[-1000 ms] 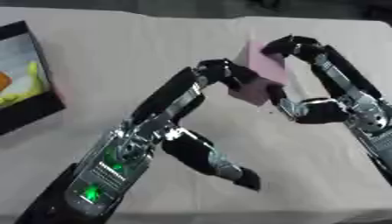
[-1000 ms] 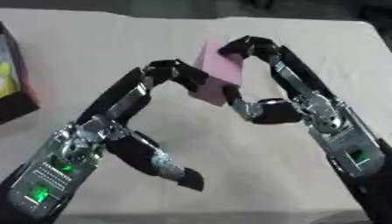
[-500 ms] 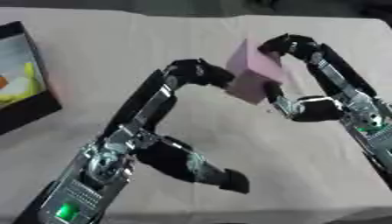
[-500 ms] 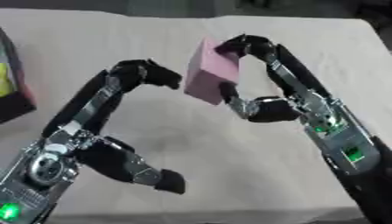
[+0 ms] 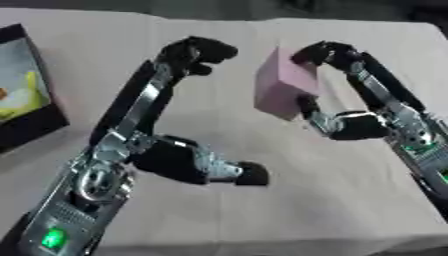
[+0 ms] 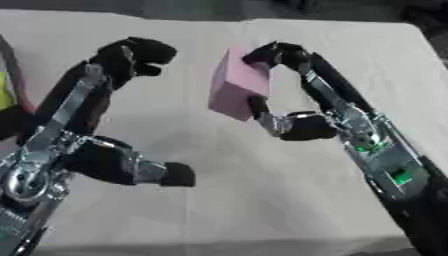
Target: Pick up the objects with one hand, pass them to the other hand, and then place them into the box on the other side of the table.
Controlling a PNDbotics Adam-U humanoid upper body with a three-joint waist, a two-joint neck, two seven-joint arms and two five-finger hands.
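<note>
Beside the left hand (image 5: 197,54), right hand (image 5: 337,120) pinches pink block (image 5: 284,89).

I'm looking at black fingers (image 5: 197,50) with silver link bars running behind them on both arms. Behind the fingers, each metal forearm housing is glowing with a small green light, and the thumbs are showing black padding.

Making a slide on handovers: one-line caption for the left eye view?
Right hand holds a pink block above the table; left hand apart, fingers curled.
</note>
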